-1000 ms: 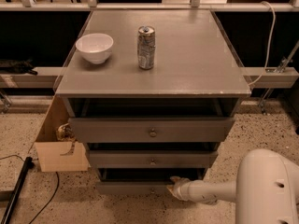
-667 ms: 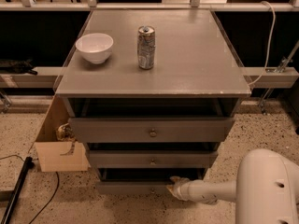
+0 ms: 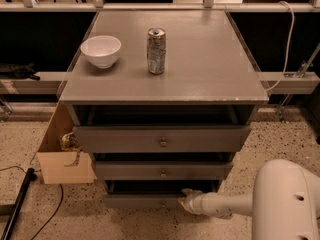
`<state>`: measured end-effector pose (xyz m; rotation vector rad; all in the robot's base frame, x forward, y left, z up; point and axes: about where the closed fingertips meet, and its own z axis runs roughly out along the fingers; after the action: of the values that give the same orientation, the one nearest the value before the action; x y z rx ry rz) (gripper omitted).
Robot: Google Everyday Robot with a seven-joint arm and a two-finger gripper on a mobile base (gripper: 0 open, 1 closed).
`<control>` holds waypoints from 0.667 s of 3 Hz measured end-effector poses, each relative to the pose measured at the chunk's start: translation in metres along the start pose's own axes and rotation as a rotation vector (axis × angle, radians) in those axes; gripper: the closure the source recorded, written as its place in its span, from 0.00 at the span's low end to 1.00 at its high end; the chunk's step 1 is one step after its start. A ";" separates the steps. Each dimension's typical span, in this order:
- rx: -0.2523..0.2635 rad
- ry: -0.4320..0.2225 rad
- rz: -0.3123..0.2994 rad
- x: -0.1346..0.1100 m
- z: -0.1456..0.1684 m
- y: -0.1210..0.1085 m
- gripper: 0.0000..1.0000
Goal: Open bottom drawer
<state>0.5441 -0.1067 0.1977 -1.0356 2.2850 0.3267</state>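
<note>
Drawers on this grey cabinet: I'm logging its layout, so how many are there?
3, stacked: the top drawer under the tabletop, the middle drawer below it, and the bottom drawer lowest, with the gripper at its front, right of centre.

Counter [image 3: 200, 69]: grey painted wood, matt, smooth.
Bottom drawer [image 3: 135, 202]: front in the same matt grey wood.
Bowl [image 3: 100, 50]: white, glossy, ceramic-looking.
Can [image 3: 156, 50]: bright metal, reflective.
Floor [image 3: 125, 226]: speckled stone-like surface, smooth.
Gripper [image 3: 184, 200], at the bottom drawer's right end: pale smooth plastic casing with a slight sheen.
</note>
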 end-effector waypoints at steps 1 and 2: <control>0.000 0.000 0.000 0.000 0.000 0.000 0.28; 0.000 0.000 0.000 0.000 0.000 0.000 0.00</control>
<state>0.5440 -0.1066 0.1977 -1.0357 2.2850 0.3269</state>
